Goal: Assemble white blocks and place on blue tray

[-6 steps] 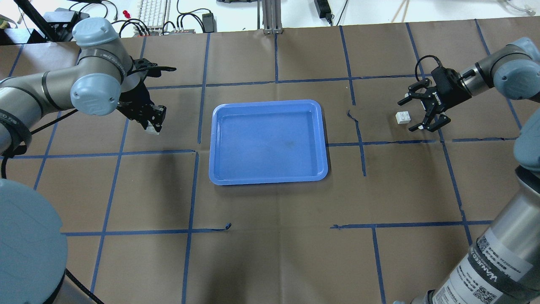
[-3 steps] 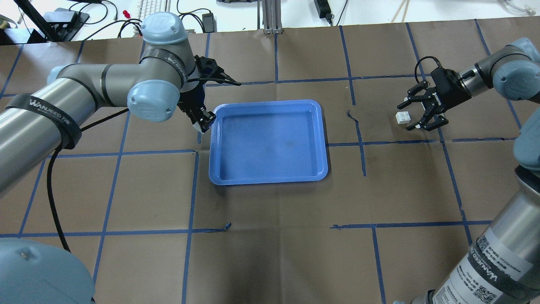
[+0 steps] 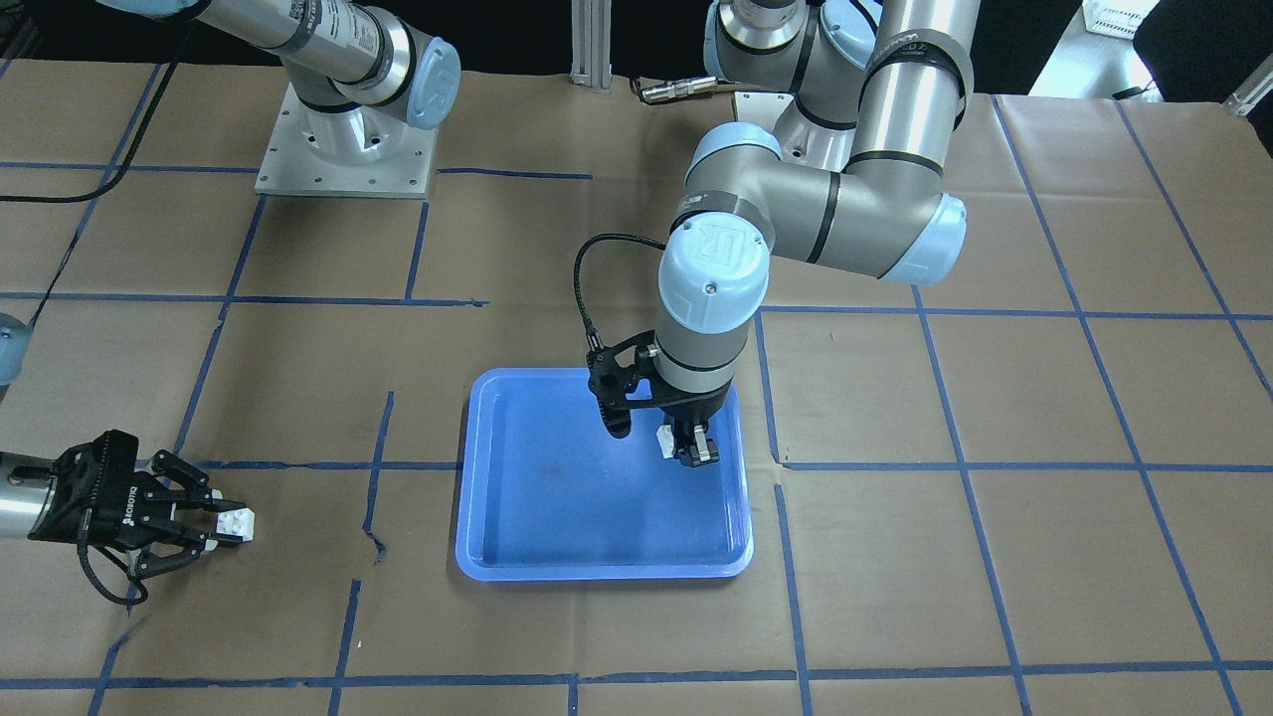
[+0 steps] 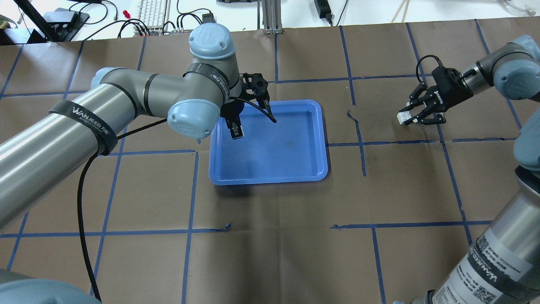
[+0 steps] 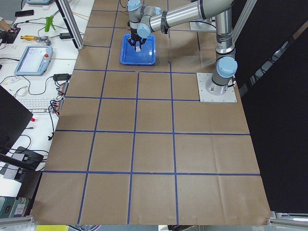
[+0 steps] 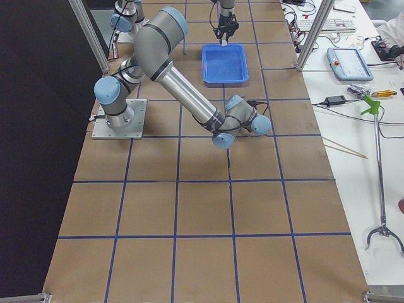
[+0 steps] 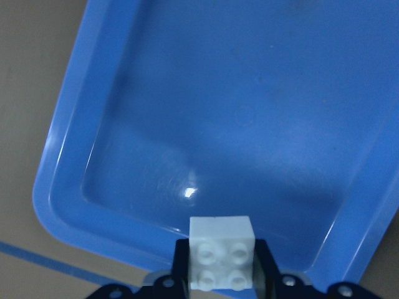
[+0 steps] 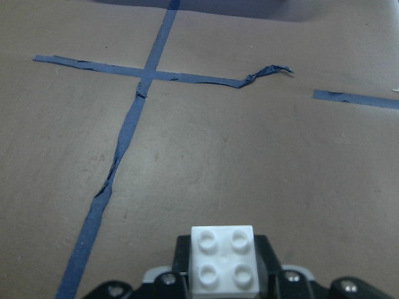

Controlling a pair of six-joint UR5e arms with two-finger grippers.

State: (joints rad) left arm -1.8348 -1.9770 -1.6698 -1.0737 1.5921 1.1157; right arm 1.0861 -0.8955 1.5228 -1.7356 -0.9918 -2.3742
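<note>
The blue tray (image 4: 287, 156) lies in the middle of the table; it also shows in the front view (image 3: 557, 517) and the left wrist view (image 7: 249, 124). My left gripper (image 4: 236, 130) is shut on a white block (image 7: 221, 252) and holds it over the tray's left part, near the far rim; the front view shows this block (image 3: 664, 441) too. My right gripper (image 4: 408, 118) is at the far right of the table, low over the paper, its fingers shut on the second white block (image 8: 222, 258), which also shows in the overhead view (image 4: 403, 117) and the front view (image 3: 237, 522).
Brown paper with blue tape lines (image 4: 358, 143) covers the table. A torn tape strip (image 8: 118, 162) lies ahead of the right gripper. A keyboard (image 4: 152, 12) and cables sit beyond the table's far edge. The left arm's wrist (image 4: 194, 118) hangs over the tray's left rim.
My left arm swung right with its white block, from the paper left of the tray to over the tray. My right gripper's fingers closed from wide open onto the second block.
</note>
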